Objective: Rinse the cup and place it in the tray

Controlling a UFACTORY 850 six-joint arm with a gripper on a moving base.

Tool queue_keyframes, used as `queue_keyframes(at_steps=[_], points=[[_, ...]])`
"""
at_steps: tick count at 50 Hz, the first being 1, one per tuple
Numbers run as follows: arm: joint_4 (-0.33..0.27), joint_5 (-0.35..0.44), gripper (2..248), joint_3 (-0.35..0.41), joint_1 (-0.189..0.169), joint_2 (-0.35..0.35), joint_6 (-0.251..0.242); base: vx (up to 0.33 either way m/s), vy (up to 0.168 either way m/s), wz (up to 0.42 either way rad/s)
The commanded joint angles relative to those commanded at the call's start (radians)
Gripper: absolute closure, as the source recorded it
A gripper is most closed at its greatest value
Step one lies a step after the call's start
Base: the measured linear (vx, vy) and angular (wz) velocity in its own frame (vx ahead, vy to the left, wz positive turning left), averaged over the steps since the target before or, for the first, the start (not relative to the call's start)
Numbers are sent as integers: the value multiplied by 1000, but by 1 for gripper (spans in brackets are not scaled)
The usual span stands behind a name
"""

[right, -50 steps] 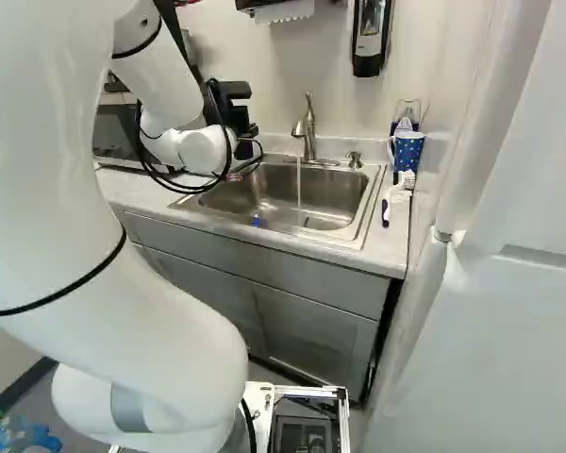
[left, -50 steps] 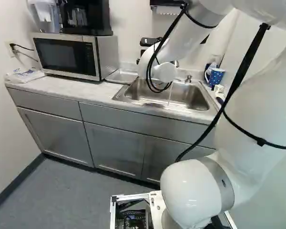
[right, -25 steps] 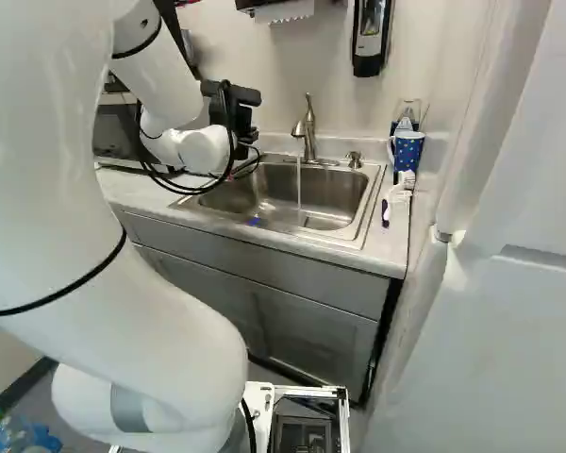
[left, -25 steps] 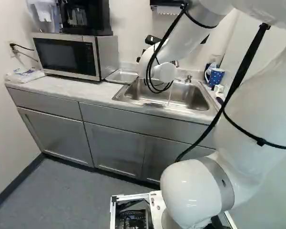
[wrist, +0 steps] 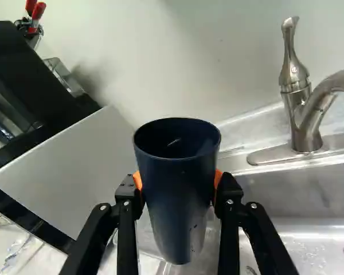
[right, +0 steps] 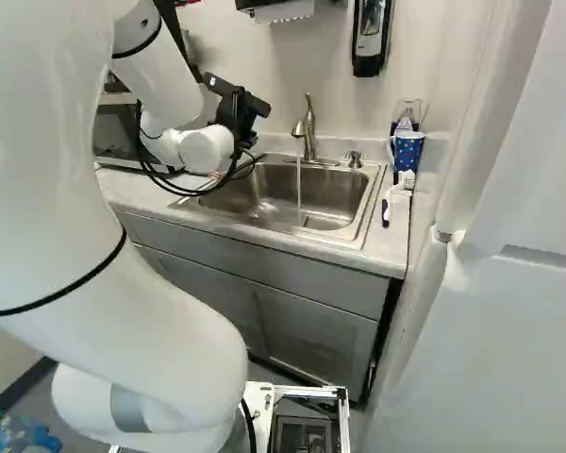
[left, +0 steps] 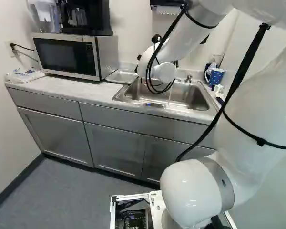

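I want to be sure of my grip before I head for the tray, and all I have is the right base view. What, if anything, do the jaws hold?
Observer: The wrist view shows them closed on a dark blue cup, an orange pad pressed to it from each side.

Operator: I can see the water running. Is any of it going into the cup?

Observer: No, the wrist view shows no stream falling into its mouth.

Operator: The arm hides the far side of the counter from me. Where is the tray?

Observer: In the left base view, the metal tray lies on the counter between the microwave and the sink.
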Motion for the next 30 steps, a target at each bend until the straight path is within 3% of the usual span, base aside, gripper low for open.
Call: queue_keyframes(at_steps=[30], points=[[0, 0, 124, 0, 0, 0, 315, 0, 0, 0]])
